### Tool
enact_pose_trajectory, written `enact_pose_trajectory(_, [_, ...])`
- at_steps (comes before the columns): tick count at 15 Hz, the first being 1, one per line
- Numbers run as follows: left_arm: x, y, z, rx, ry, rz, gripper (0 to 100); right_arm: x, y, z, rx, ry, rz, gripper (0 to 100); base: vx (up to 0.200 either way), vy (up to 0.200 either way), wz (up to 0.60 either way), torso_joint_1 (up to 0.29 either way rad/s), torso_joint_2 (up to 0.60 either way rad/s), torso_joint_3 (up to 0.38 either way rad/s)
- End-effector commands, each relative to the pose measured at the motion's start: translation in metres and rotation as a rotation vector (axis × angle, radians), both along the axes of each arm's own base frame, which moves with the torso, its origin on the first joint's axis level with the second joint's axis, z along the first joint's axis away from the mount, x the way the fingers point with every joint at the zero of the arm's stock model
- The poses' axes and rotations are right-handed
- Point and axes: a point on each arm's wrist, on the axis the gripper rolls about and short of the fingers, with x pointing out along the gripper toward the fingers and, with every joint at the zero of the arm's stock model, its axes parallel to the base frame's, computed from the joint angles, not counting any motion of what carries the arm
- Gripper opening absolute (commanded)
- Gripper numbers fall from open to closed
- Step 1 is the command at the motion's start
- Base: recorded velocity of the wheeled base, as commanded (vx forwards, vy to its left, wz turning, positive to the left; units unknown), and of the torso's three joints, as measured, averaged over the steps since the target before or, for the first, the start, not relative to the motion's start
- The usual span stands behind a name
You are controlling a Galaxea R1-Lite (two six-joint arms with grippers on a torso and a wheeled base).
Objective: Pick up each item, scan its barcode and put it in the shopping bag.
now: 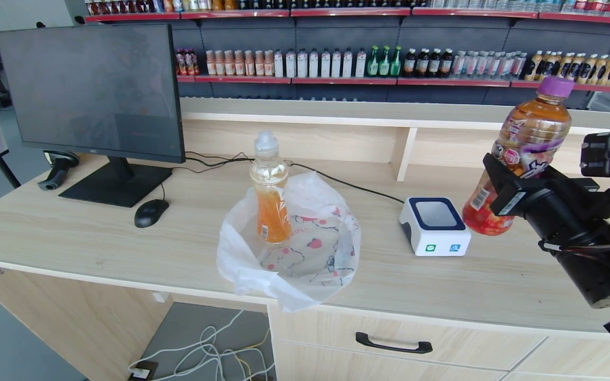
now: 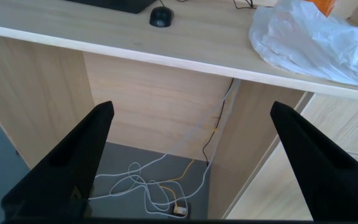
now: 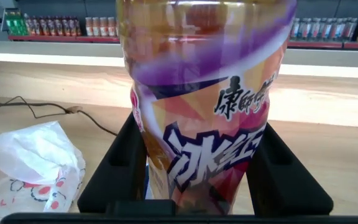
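My right gripper (image 1: 501, 182) is shut on a purple-capped tea bottle (image 1: 528, 143) and holds it tilted in the air, just right of the white barcode scanner (image 1: 434, 226). The bottle's barcode faces down toward the scanner side. In the right wrist view the bottle (image 3: 205, 106) stands between the black fingers (image 3: 120, 165). A white shopping bag (image 1: 289, 243) lies open at the counter's middle, with an orange drink bottle (image 1: 270, 190) upright in it. My left gripper (image 2: 191, 168) hangs open below the counter's front edge, with nothing between its fingers.
A monitor (image 1: 90, 90) and a mouse (image 1: 151, 212) sit at the counter's left, with a handheld scanner (image 1: 57, 170) behind. Cables run across the counter's back. Shelves of drinks (image 1: 389, 61) line the far wall. Cords lie on the floor under the counter (image 2: 148, 186).
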Motion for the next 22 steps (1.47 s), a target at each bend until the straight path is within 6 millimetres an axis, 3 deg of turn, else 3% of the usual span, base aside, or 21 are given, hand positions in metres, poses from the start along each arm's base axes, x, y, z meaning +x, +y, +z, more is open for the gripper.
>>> enact_pose_trajectory(1, [0.0,0.0,0.0,-0.001,-0.001,0.001,100,-0.002,0.0,0.001,0.0,-0.005,0.003,0,0.0,0.0,0.0,0.0,0.0,0.0])
enact_pose_trajectory(5, [0.0,0.0,0.0,0.001,0.001,0.001,100,-0.002,0.003,0.001,0.0,-0.006,0.013,0,0.0,0.0,0.0,0.0,0.0,0.0])
enact_pose_trajectory(11, [0.0,0.0,0.0,0.001,0.001,0.001,100,-0.003,0.003,0.002,0.01,-0.007,0.018,0,0.0,0.2,0.0,0.006,0.0,0.002])
enact_pose_trajectory(16, [0.0,0.0,0.0,0.001,0.001,0.002,100,-0.003,0.009,0.001,0.006,-0.003,0.042,0,0.0,0.0,0.0,0.0,0.0,0.0])
enact_pose_trajectory(22, [0.0,0.0,0.0,0.001,-0.001,0.002,100,-0.004,0.013,0.0,0.004,-0.002,0.057,0,0.0,0.0,0.6,0.004,0.01,0.005])
